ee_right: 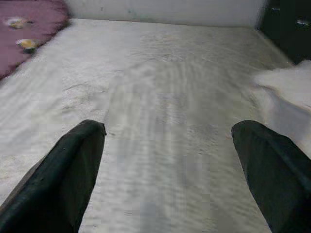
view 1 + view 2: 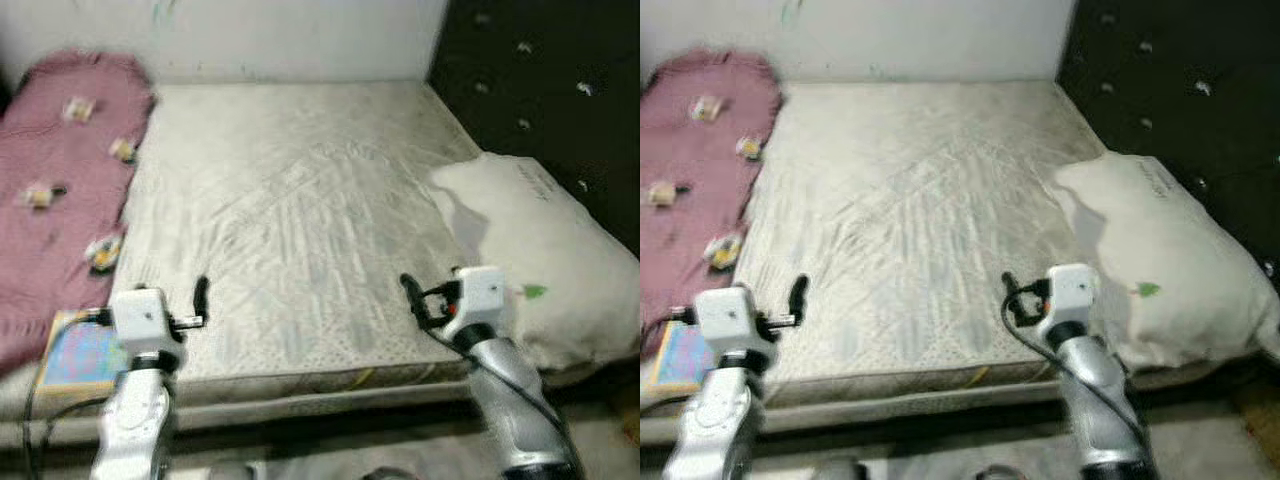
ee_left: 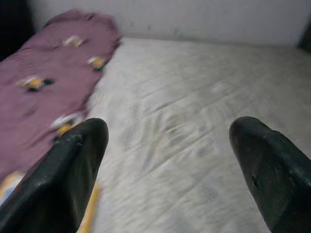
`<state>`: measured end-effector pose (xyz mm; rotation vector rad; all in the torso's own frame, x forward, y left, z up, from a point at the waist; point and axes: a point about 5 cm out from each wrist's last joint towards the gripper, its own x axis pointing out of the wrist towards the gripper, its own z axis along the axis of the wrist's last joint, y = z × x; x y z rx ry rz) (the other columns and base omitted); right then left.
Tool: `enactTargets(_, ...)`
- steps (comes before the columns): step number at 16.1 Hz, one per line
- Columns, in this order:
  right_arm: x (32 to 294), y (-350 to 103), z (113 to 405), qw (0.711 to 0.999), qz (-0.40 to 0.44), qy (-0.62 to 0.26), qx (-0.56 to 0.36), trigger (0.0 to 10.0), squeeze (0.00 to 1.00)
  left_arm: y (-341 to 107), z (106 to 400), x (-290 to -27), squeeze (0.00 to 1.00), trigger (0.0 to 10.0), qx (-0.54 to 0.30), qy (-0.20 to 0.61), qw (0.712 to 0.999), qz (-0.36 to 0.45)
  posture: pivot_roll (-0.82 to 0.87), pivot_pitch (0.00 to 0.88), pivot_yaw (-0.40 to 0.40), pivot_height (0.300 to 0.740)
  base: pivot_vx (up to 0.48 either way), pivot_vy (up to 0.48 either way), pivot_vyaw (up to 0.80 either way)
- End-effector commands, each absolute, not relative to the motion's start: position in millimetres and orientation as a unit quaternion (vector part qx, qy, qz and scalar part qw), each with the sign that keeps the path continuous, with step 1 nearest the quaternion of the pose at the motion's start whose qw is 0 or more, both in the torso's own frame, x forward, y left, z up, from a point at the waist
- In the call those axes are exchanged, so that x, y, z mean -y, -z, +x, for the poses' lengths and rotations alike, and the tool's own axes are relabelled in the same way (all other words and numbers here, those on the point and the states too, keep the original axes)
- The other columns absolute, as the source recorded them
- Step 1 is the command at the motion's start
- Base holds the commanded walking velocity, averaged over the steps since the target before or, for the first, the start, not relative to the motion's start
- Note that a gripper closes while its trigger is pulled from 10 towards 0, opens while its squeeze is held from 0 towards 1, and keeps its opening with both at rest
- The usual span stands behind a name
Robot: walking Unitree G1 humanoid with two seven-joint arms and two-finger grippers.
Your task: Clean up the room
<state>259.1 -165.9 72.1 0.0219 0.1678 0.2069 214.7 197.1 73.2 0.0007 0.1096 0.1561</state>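
Observation:
A bed with a bare pale mattress [image 2: 300, 220] lies before me. A pink blanket [image 2: 60, 170] with small yellow patterns lies crumpled along its left side. A white pillow [image 2: 540, 250] rests at the right, against a dark tufted headboard [image 2: 560, 90]. My left gripper [image 2: 200, 297] hovers over the mattress's near left edge, open, with nothing between its fingers [image 3: 63, 179]. My right gripper [image 2: 412, 297] is held over the near right part, just left of the pillow, also open and empty, its fingers [image 1: 68, 179] wide apart.
A colourful flat book or box [image 2: 75, 355] lies at the near left corner, beside the blanket. A white wall [image 2: 300, 35] runs behind the bed. The bed's front edge [image 2: 320, 385] is directly before me, with grey floor below.

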Motion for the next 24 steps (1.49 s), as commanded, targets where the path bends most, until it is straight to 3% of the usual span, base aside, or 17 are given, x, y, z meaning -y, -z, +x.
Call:
enactTargets(1,169.1,-77.7,261.0,0.992,0.001,-0.103,-0.073,10.0,0.00,-75.5,216.8,-196.5,0.00,10.0,-0.052,-0.075,0.996,0.001,-0.01,0.000,-0.039,0.740,0.000,0.469,0.00)
enactTargets(6,168.9,-76.9,261.6,0.992,-0.001,-0.106,-0.075,10.0,0.00,-75.4,217.6,-195.3,0.00,10.0,-0.052,-0.074,0.996,0.002,-0.01,0.000,-0.044,0.740,0.000,0.469,0.64)
enactTargets(17,166.6,-76.8,265.8,0.991,0.004,-0.106,-0.077,10.0,0.00,-79.5,222.0,-196.0,0.00,10.0,-0.036,-0.071,0.997,0.001,-0.01,0.000,-0.037,0.740,0.000,0.466,0.00)
enactTargets(24,167.4,-77.0,267.5,0.991,-0.003,-0.110,-0.077,10.0,0.00,-82.1,223.1,-192.4,0.00,10.0,-0.024,-0.058,0.998,-0.005,-0.02,0.000,-0.044,0.740,0.000,0.000,0.00)
